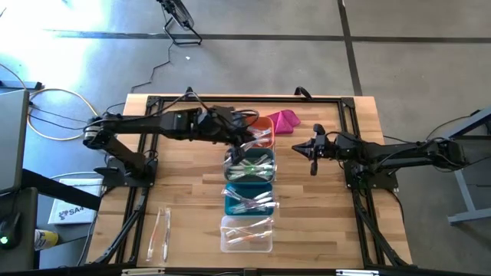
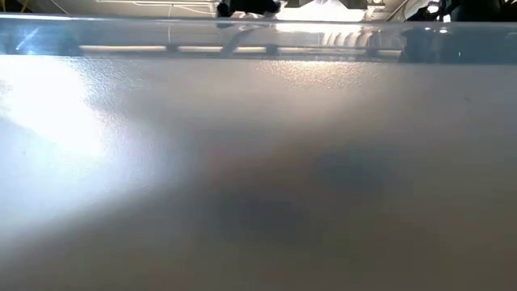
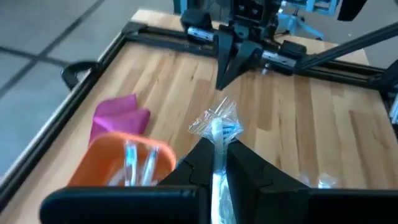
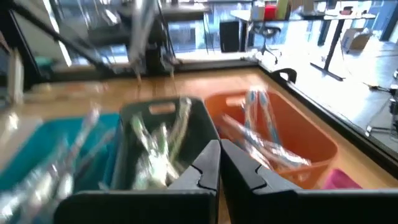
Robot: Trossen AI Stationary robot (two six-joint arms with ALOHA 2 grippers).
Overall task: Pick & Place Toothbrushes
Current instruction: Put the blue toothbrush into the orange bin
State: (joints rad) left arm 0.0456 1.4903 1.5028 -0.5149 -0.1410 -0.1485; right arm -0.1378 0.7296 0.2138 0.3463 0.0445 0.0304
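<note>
The work surface is a pale wooden table [image 1: 192,203] with a black frame along its edges, standing on a grey concrete floor crossed by dark lines. A row of four bins runs down its middle: orange bin [image 1: 262,126], grey bin [image 1: 249,162], teal bin [image 1: 248,198] and clear bin [image 1: 246,234], each holding wrapped toothbrushes.

The left gripper [image 3: 219,155] hangs over the orange bin's near edge, fingers clenched on a blue-tinted toothbrush [image 3: 219,127] in its crinkled wrapper. Two loose toothbrushes [image 1: 159,232] lie left of the clear bin. A magenta cloth [image 1: 285,119] sits just right of the orange bin. The right gripper [image 1: 313,148] waits right of the grey bin, fingers pressed together, empty. Behind the table, the right wrist view shows desks and chairs.
</note>
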